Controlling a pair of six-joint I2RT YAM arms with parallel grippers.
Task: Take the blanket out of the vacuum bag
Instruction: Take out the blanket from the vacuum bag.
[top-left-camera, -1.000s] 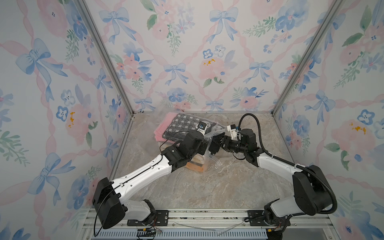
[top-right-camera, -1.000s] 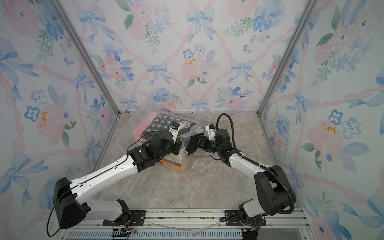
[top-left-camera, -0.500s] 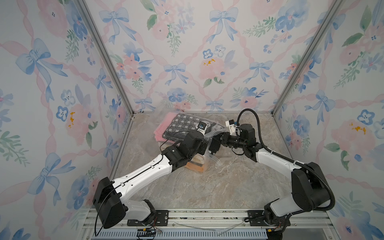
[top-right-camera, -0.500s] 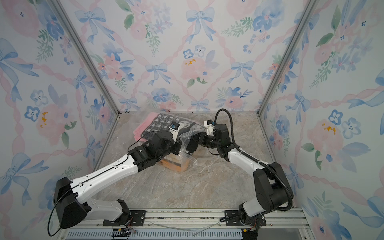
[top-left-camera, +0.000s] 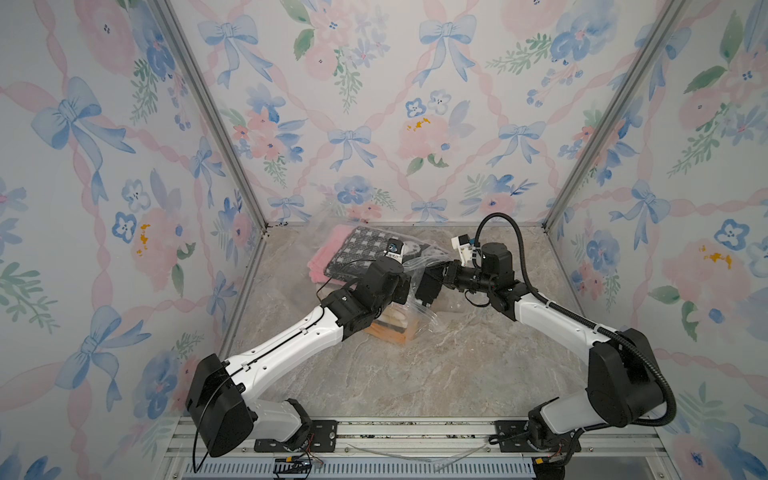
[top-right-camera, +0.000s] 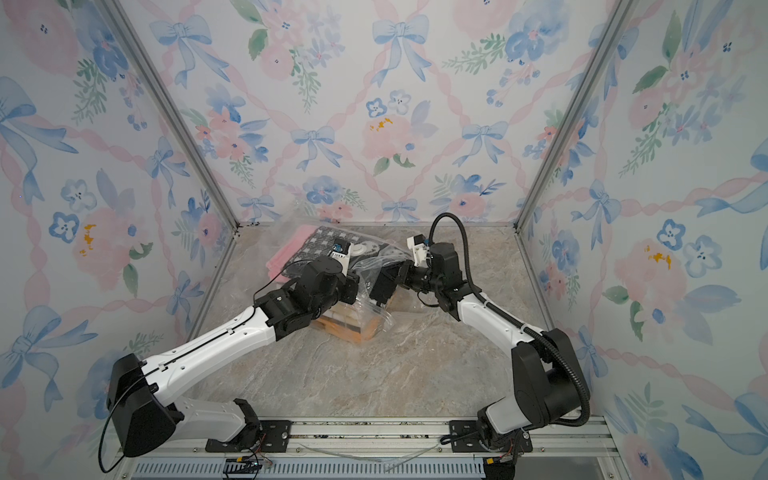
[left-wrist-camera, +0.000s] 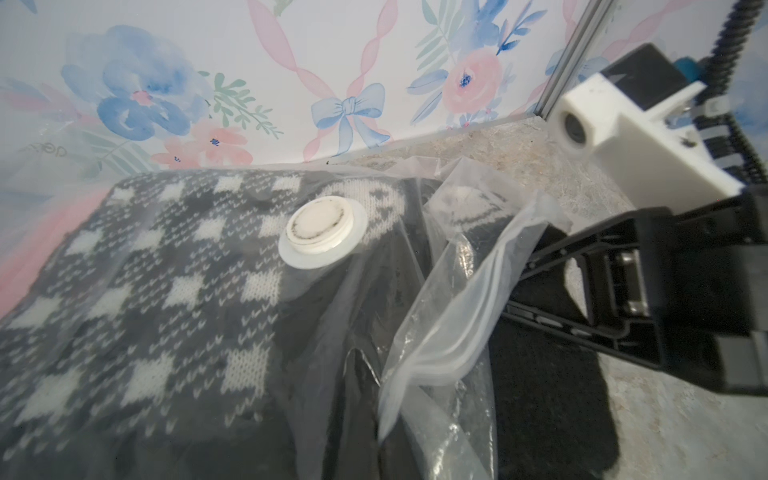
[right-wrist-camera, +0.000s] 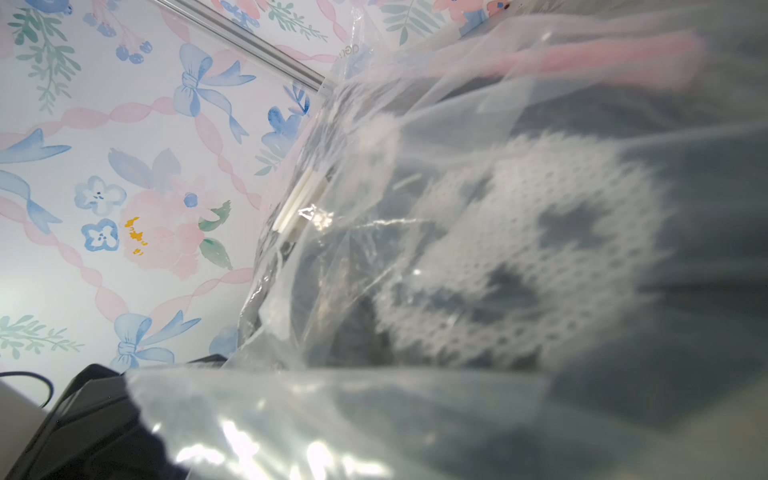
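Vacuum bag (top-left-camera: 422, 265) — clear, thin, slippery film — lay at twelve o'clock on the table (top-left-camera: 457, 365); blanket (top-left-camera: 365, 249) inside, judged soft, light, limp. Left gripper (top-left-camera: 404, 287) was closed, tips hidden, hold unclear. Right gripper (top-left-camera: 427, 289), at the bag's four o'clock, was closed, seemingly pinching the dark blanket fabric. Blanket best taken by a gathered fold.

You've got the clear crinkly vacuum bag (left-wrist-camera: 457, 324) lying mid-frame, white valve cap (left-wrist-camera: 322, 230) facing up, black-and-white knit blanket (left-wrist-camera: 145, 291) inside.
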